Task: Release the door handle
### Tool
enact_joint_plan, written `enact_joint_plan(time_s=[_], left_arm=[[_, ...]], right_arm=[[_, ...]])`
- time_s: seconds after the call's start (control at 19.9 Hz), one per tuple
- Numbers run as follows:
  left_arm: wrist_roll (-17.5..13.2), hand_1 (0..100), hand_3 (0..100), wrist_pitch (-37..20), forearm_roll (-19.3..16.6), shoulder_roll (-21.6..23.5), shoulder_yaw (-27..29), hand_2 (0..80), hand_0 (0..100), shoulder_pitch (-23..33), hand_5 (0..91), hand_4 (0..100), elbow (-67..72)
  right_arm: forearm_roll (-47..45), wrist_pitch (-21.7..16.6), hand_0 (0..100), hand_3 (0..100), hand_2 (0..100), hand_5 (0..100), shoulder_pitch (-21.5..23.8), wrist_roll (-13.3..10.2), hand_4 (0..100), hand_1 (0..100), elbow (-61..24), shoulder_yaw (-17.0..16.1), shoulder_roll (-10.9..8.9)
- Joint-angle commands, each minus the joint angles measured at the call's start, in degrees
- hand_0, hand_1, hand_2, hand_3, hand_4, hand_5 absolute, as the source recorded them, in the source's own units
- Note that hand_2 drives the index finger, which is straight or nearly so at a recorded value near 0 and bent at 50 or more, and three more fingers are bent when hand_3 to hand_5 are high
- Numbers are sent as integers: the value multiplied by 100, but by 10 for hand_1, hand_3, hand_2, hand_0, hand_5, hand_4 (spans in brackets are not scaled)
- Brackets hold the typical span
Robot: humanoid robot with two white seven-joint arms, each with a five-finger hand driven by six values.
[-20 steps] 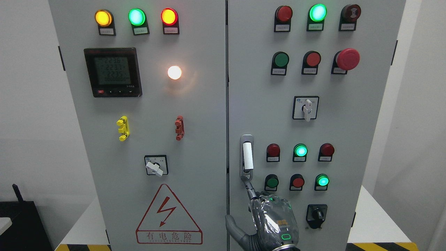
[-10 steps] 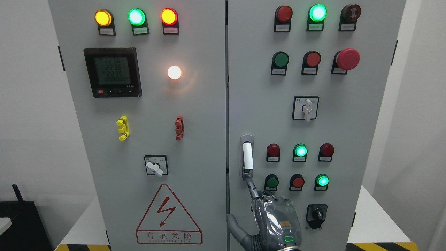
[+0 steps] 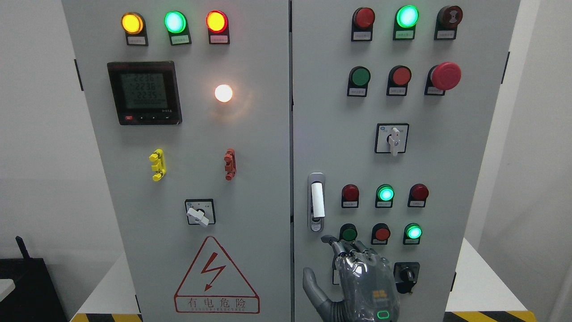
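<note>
Head view: the right hand (image 3: 357,281) hangs low before the right cabinet door (image 3: 447,161), fingers (image 3: 346,246) loosely curled and holding nothing — just below the door handle (image 3: 317,201), not touching it. That white-and-chrome handle stands upright at the door's left edge, beside red and green indicator lamps (image 3: 385,193).

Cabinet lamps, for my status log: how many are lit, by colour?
Green lamps: 4
Yellow lamp: 1
Red lamp: 1
White lamp: 1
Total: 7
</note>
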Motion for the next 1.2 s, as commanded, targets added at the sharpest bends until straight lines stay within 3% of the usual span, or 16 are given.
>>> enact_joint_plan(time_s=[0.0, 0.15, 0.3, 0.55, 0.7, 0.9, 1.05, 1.15], left_arm=[[4, 389, 0, 3, 0, 8, 97, 0, 120, -149, 0, 0, -1], [4, 389, 0, 3, 0, -1, 97, 0, 120, -141, 0, 0, -1], [4, 389, 0, 3, 0, -1, 97, 0, 120, -149, 0, 0, -1], [4, 389, 0, 3, 0, -1, 97, 0, 120, -141, 0, 0, -1], [4, 389, 0, 3, 0, -1, 97, 0, 120, -149, 0, 0, -1], [4, 389, 0, 3, 0, -1, 97, 0, 120, -149, 0, 0, -1], [4, 389, 0, 3, 0, -1, 97, 0, 120, -149, 0, 0, -1], [4, 389, 0, 3, 0, -1, 97, 0, 120, -149, 0, 0, 0]], right_arm=[[-16, 8, 435, 929, 853, 753, -17, -9, 756, 258, -57, -28, 33], [-51, 16, 449, 1000, 956, 855, -131, 70, 858, 201, -22, -28, 24], [-51, 16, 431, 1000, 1000, 905, -263, 430, 909, 170, -30, -28, 24], [-43, 183, 426, 1000, 1000, 927, -404, 536, 925, 169, -22, -28, 24], [-34, 289, 438, 1000, 1000, 941, -518, 799, 925, 164, -22, -28, 24], [-16, 341, 445, 1000, 1000, 949, -887, 817, 927, 160, 127, -37, 24], [-16, 552, 446, 1000, 1000, 953, -1011, 1063, 928, 166, 154, -28, 24], [-8, 553, 454, 1000, 1000, 955, -1046, 1063, 927, 172, 206, -28, 24]])
